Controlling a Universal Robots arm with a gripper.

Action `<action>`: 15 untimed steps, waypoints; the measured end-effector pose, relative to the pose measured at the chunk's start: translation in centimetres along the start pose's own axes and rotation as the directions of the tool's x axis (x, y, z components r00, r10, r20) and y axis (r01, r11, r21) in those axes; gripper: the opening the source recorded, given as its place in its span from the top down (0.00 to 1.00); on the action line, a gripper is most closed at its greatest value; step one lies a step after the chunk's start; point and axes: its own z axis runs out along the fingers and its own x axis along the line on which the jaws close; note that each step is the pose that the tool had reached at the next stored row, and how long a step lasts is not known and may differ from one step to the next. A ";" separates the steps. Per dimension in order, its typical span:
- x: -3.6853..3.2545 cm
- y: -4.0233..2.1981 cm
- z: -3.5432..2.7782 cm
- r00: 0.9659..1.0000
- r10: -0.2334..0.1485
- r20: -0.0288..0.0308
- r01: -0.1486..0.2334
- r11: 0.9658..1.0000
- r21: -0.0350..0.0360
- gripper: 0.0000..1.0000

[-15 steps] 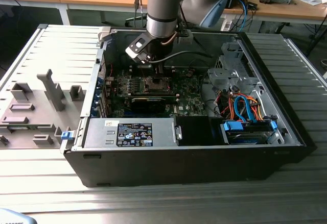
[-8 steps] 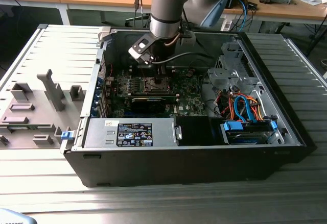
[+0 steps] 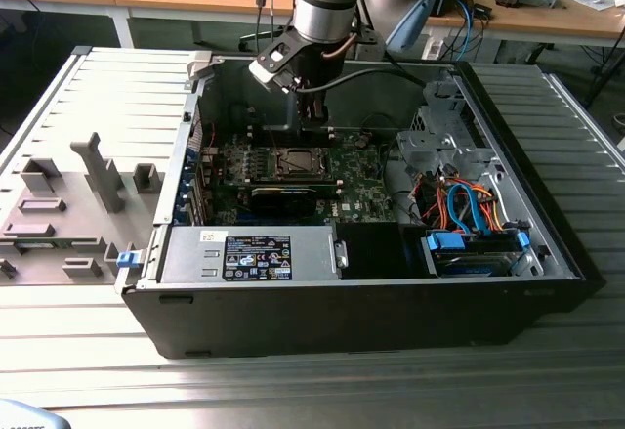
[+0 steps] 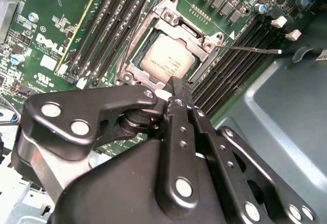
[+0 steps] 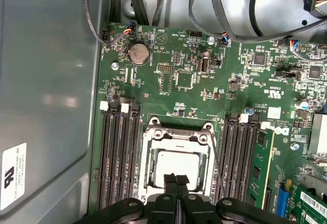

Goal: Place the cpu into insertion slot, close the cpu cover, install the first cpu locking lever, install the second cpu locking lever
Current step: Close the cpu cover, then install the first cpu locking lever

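Inside the open computer case [image 3: 342,323], the end effector [image 5: 176,177], pinched closed, sits above the cpu [image 5: 172,162].

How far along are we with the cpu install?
Done: the cpu is seated, with the cpu cover lying closed over it. In hand: the shut gripper is at the cover's edge, holding nothing. Left: a thin locking lever sticks out sideways, apparently unlatched.

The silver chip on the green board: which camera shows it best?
The second wrist view: the chip shows nearly whole inside its metal frame. In the first wrist view the gripper covers one edge. In the exterior view it is a tiny square.
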 end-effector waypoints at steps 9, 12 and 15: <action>0.00 0.00 -0.01 1.000 0.000 0.000 0.000 1.000 0.000 0.89; 0.00 0.00 -0.01 1.000 0.000 0.000 0.000 1.000 0.000 0.89; 0.00 0.00 -0.02 1.000 -0.006 0.000 0.006 1.000 0.000 0.89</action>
